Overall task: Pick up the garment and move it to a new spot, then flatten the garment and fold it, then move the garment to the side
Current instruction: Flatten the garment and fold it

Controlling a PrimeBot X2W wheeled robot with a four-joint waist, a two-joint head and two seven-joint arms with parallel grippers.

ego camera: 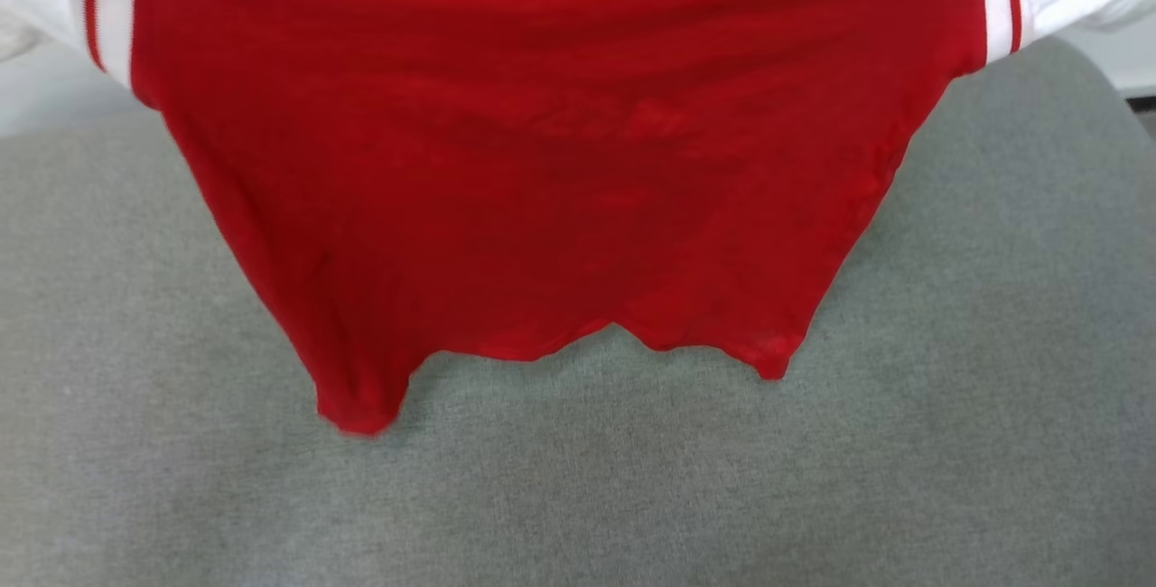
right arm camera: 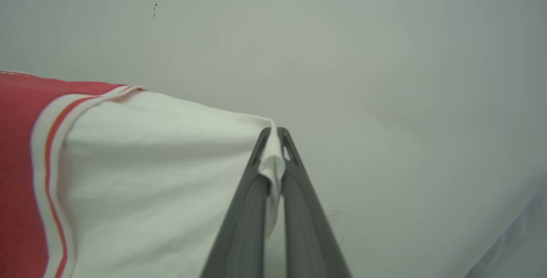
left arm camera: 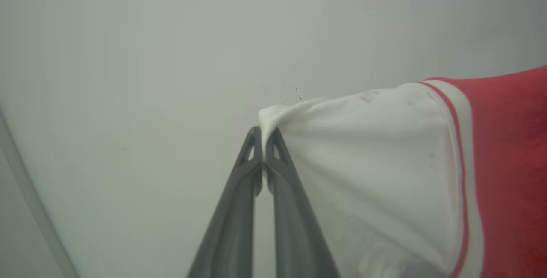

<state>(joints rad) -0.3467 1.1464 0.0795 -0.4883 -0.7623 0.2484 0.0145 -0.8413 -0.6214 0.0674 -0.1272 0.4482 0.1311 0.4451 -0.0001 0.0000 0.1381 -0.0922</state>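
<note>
- The garment [ego camera: 560, 163] hangs spread in mid-air in the head view. Its red body runs from 9 to 3 o'clock and tapers down to the hem [ego camera: 542, 348] at 6 o'clock, above the grey worktop [ego camera: 578, 497].
- Left gripper [left arm camera: 265, 136]: jaws pressed together on a tuck of the white left sleeve [left arm camera: 363, 167], with the cloth running off toward 3 o'clock in its wrist view.
- Right gripper [right arm camera: 274, 136]: jaws pinching the edge of the right sleeve [right arm camera: 162, 162], a fold of white bunched between them and the cloth trailing to 9 o'clock.
- My read: this is the carry to the new spot, with the lay-down next.
- To do it well, hold both arms level and apart so the shoulder line is taut. The hem sags lower at 7 o'clock than at 5 — an uneven hang.
- Let the hem land first, then draw the sleeves away from it so the body unrolls flat instead of piling up.
- Both pinches hold only small bits of sleeve, and a jerk could pull one free — slow moves suit here.
- Whether the low hem corner touches the worktop, I cannot tell.
</note>
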